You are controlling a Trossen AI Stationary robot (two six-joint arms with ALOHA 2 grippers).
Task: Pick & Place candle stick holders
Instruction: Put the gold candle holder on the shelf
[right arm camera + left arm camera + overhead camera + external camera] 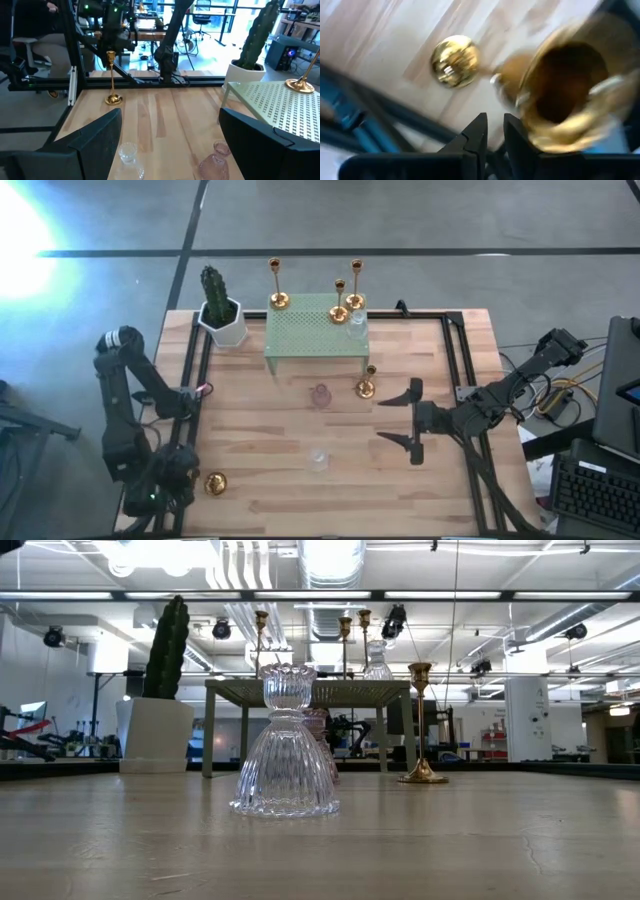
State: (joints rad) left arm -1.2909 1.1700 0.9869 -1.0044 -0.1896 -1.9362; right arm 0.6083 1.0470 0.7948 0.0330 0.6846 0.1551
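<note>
Green stand (313, 335) flanked by cactus (214, 290); clear glass holder (318, 459) mid-table.

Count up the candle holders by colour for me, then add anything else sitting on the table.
Gold candle holders: 5
Clear glass candle holders: 2
Pink glass candle holder: 1
Cactus in a white pot: 1
Green perforated stand: 1
Total: 10

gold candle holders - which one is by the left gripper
The gold holder at the table's near-left corner, beside the left gripper; the other gold ones stand on or near the green stand.
</note>
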